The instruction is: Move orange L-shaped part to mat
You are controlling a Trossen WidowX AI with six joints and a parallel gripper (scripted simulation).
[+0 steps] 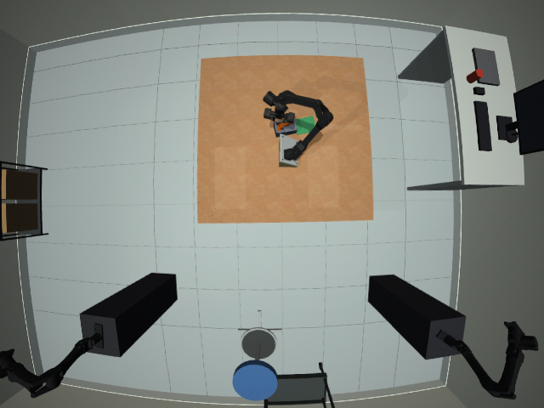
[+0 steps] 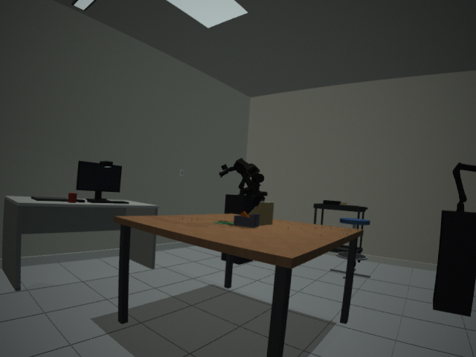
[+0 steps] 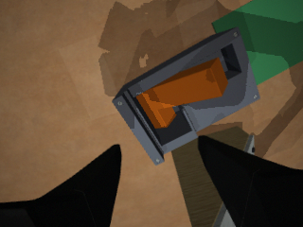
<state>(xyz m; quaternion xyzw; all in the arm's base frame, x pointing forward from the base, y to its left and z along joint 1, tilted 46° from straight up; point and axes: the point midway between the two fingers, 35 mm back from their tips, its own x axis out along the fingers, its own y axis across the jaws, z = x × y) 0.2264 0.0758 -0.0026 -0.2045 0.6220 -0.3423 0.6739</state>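
Pincer [image 3: 158, 163] partly open, holding nothing, hovering over table [image 3: 57, 85]. Orange part [image 3: 187, 90] sits tilted in grey tray [image 3: 142, 130] pocket ahead of fingers; green mat [image 3: 270, 33] beyond tray.

A wooden tabletop [image 2: 291, 245] on black legs stands in the middle of a grey tiled room. Off its far side, against the wall, a white desk [image 2: 82, 206] carries a black monitor [image 2: 98, 177], a keyboard [image 2: 53, 198] and a red mug [image 2: 71, 197]. Past an adjacent side sit a blue round stool [image 2: 354, 222] and a dark shelf cart [image 2: 340, 209]. Two long black boxes [image 1: 129, 313] stand upright on the floor. A skylight [image 2: 207, 10] brightens the ceiling.
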